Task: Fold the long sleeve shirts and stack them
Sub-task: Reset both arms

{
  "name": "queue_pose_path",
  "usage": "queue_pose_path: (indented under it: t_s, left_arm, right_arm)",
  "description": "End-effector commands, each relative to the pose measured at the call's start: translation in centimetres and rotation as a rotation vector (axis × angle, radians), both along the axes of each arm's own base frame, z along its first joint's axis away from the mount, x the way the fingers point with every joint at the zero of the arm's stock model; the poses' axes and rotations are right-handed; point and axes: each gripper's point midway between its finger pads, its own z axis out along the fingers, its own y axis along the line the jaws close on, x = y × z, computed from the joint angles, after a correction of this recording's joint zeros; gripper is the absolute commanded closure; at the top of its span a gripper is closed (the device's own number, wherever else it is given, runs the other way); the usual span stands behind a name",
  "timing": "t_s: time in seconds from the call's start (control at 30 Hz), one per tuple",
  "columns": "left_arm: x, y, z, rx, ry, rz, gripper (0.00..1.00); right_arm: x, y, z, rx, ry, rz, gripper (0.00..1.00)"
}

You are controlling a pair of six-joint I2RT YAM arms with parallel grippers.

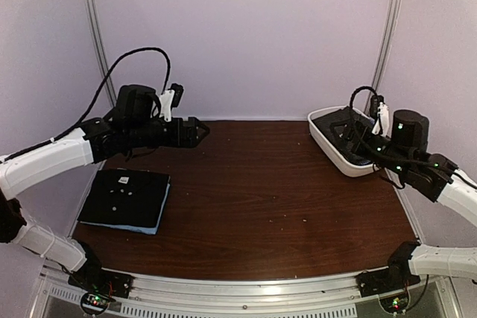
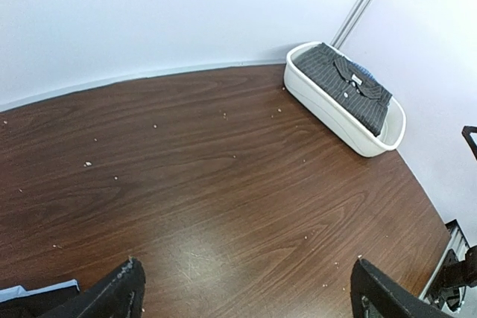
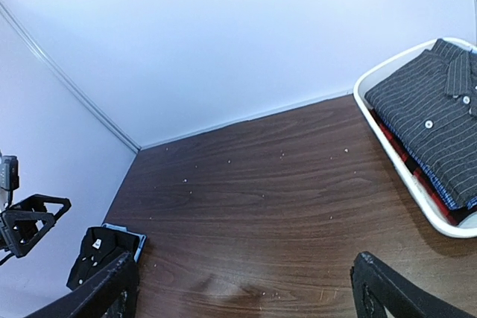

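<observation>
The white tub [image 1: 339, 160] sits at the far right of the brown table [image 1: 261, 199]. Folded shirts lie inside it. The top one is a dark striped shirt [image 2: 350, 91] with a collar and small pale buttons. It lies flat and fills most of the tub.

On the left side of the table, well apart from the tub, there is a folded black shirt [image 1: 123, 195]. It lies on top of a light blue shirt [image 2: 41, 289], and only the edge of the blue one peeks out.

The left pincer [image 1: 197, 131] is up in the air above the table, near the back, and its two fingers are spread wide. It holds nothing. The right pincer [image 3: 246, 258] hangs by the tub. Its fingers are spread wide too, with only table between them.

From the top view we see both arms and both piles, but the tub just looks dark inside, and the right arm hides part of it. The left wrist view shows us the thin pale stripes and the collar. The right wrist view shows a strip of red and blue cloth [image 3: 421, 173] under the striped shirt, at the tub's near side. We cannot tell how many shirts are under there. That view also shows the black pile far off on the left. Both wrist views show tiny pale specks [image 2: 88, 163] on the table.
</observation>
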Motion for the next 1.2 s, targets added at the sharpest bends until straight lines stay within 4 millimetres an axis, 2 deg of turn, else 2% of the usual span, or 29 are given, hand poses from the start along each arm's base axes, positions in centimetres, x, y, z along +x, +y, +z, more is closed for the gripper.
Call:
queue_pose_path:
  t_s: [0.0,0.13,0.47,0.67,0.93,1.17]
  left_arm:
    - [0.0,1.3,2.8,-0.016,-0.116,0.043,0.02]
    - [-0.5,2.2,3.2,-0.023,-0.13,0.063,0.02]
    - [-1.5,4.6,4.2,-0.024,-0.182,0.131,0.02]
    - [-1.3,4.6,4.7,-0.02,-0.206,0.129,0.02]
    - [-1.0,4.6,4.8,-0.032,-0.231,0.138,0.02]
    - [-1.2,5.0,4.9,-0.04,-0.243,0.152,0.02]
  right_arm:
    - [-0.3,-2.0,3.3,-0.053,-0.1,-0.068,0.0]
    - [-0.3,-2.1,4.4,-0.066,-0.14,-0.066,0.0]
    - [-0.2,-2.8,5.4,-0.091,-0.183,-0.104,0.0]
    - [-0.7,-3.5,5.8,-0.083,-0.197,-0.121,0.0]
    - [-1.7,-4.8,5.1,-0.103,-0.171,-0.16,0.0]
    - [-1.7,-5.0,5.2,-0.095,-0.178,-0.168,0.0]
